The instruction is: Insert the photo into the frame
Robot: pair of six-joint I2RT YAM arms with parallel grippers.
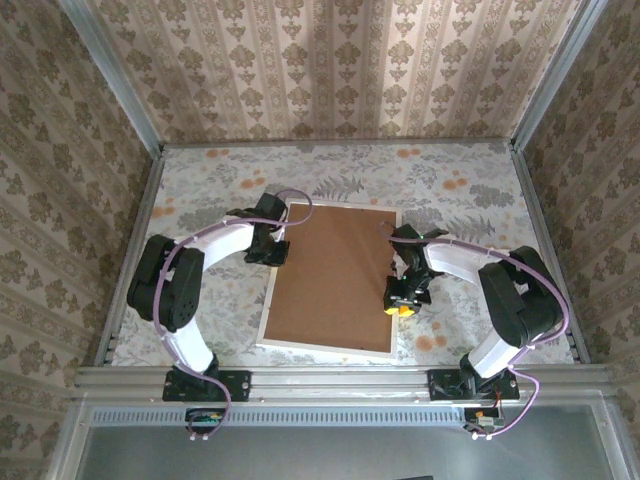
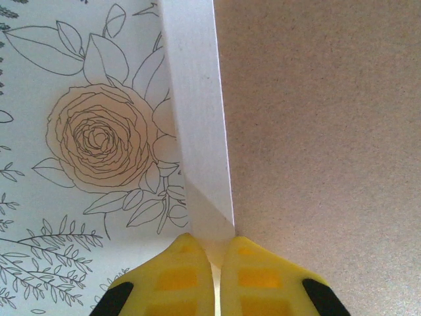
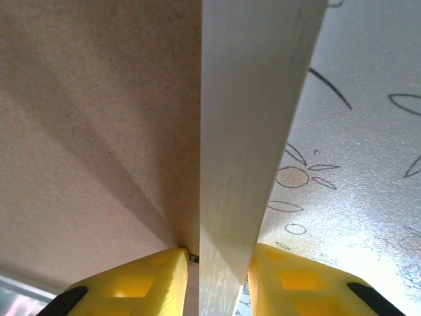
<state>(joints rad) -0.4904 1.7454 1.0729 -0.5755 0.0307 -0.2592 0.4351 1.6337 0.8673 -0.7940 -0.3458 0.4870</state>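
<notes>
The frame [image 1: 320,348] lies flat in the middle of the table, with a plain brown board [image 1: 335,275] covering its inside. The photo is hidden. My left gripper [image 1: 272,252] is at the frame's left side, near the middle. In the left wrist view it [image 2: 217,260] is shut, its yellow tips down on the white rim [image 2: 197,118] next to the board [image 2: 316,131]. My right gripper [image 1: 400,305] is at the frame's right side. In the right wrist view it [image 3: 220,263] is shut on the white rim [image 3: 250,131], one finger on the board's [image 3: 99,118] side.
The table [image 1: 450,180] wears a pale cloth printed with flowers [image 2: 99,138]. Patterned walls close in the back and both sides, with metal posts at the corners. Bare cloth lies beyond the frame at the back and at the far left and right.
</notes>
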